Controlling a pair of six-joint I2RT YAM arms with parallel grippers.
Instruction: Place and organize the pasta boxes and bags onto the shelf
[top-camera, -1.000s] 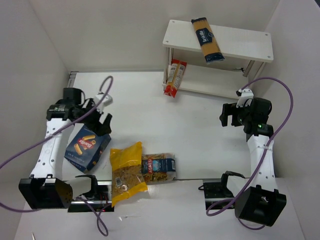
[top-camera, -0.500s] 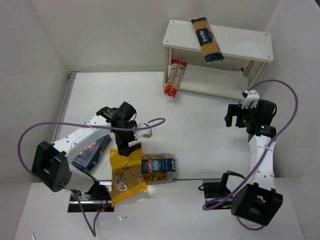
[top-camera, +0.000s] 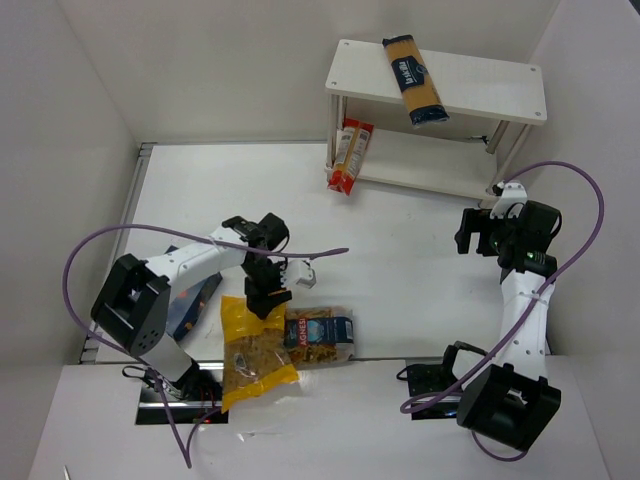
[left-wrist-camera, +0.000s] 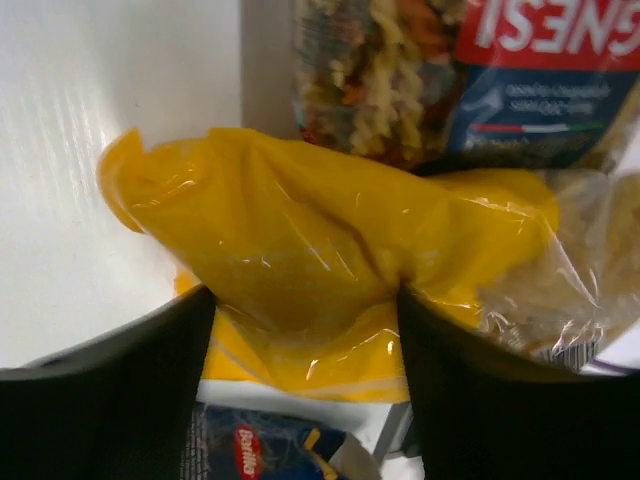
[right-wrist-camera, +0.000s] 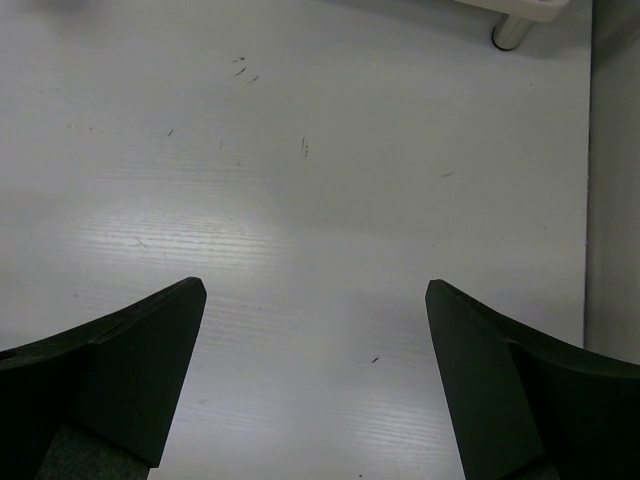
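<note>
The yellow bag lies at the table's near edge, and my left gripper is down over its far end. In the left wrist view the jaws are open and straddle the bunched yellow bag, both fingers touching its sides. The clear blue-labelled bag lies against its right side. The dark blue box lies to the left, partly under my left arm. The long spaghetti packet lies on top of the white shelf. The narrow red-white packet leans at its lower tier. My right gripper is open and empty above bare table.
The shelf's silver leg shows at the top of the right wrist view. White walls enclose the table on the left, back and right. Purple cables loop from both arms over the table.
My left arm has swung from the dark blue box rightward and come down over the yellow bag's far end. My right gripper has drifted slightly right.
</note>
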